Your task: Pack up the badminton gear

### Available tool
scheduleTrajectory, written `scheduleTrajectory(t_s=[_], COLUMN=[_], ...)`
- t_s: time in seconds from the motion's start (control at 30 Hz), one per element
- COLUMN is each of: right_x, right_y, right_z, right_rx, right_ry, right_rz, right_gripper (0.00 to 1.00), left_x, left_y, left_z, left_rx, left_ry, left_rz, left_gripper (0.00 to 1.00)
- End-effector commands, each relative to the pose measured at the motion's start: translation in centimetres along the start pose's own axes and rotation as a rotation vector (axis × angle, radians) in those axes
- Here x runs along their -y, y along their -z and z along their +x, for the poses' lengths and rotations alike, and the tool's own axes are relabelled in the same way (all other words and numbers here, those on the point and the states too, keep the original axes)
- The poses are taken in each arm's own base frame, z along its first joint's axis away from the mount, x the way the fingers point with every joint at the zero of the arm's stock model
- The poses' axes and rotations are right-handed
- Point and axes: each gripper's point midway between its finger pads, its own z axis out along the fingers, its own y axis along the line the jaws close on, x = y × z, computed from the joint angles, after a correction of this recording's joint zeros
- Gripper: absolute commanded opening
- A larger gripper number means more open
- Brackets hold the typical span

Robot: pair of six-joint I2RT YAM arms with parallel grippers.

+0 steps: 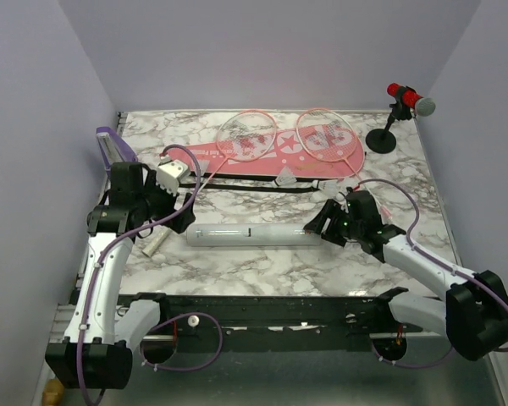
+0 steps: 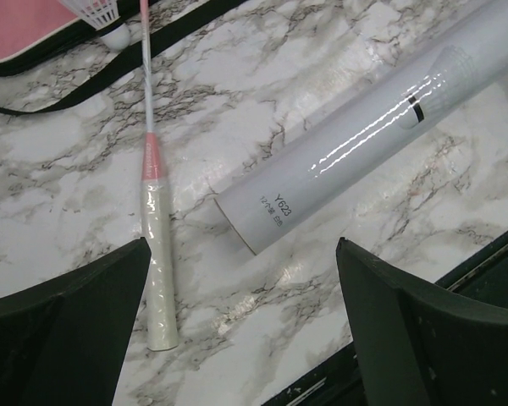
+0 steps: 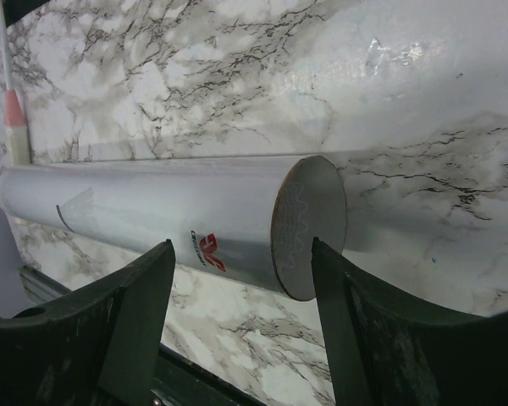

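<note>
Poised at the tube (image 1: 250, 234) — both my jaws wide, empty (right pair nearly astride its end) — next I advance and close.

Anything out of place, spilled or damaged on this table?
Nothing is spilled or visibly damaged. Only the microphone on its stand in the far right corner and the purple box at the far left edge look odd: neither is for badminton.

Smooth gloss showing on tube (image 2: 364, 144) and table (image 2: 68, 186)
The tube is gleaming like glossy white plastic, its end cap (image 3: 309, 224) looking matt with a cardboard-brown rim; the marble-patterned table is shining smoothly; the racket handle (image 2: 159, 279) is wearing white wrap under crinkly film.
</note>
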Motion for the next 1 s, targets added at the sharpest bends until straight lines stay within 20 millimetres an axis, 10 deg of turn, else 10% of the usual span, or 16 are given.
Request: scheduleTrajectory(t_s=[0.0, 0.47, 0.73, 0.97], right_x=[-1.5, -5.0, -7.3, -9.6], right_y=[-0.6, 1.5, 5.3, 8.1], right_z=[0.7, 0.9, 1.4, 0.7], right_rx=[-0.022, -0.049, -0.104, -0.116], right_ry=[-0.024, -0.001, 0.115, 0.188], right_rz=[-0.102, -0.271, -0.348, -0.395], right_gripper=[0.72, 0.00, 0.00, 0.00], left_x=[2.3, 7.2, 11.7, 11.5], left_y=[-0.5, -4.8, -3.4, -2.7], left_z=[0.5, -0.4, -1.3, -0.6], left_rx=[-0.013, 0.022, 0.079, 0.039], left_ry=[-0.078, -0.323, -0.521, -0.663], left_rz=[0.114, 0.276, 0.495, 0.488], left_gripper=[0.99, 0.99, 0.99, 0.99])
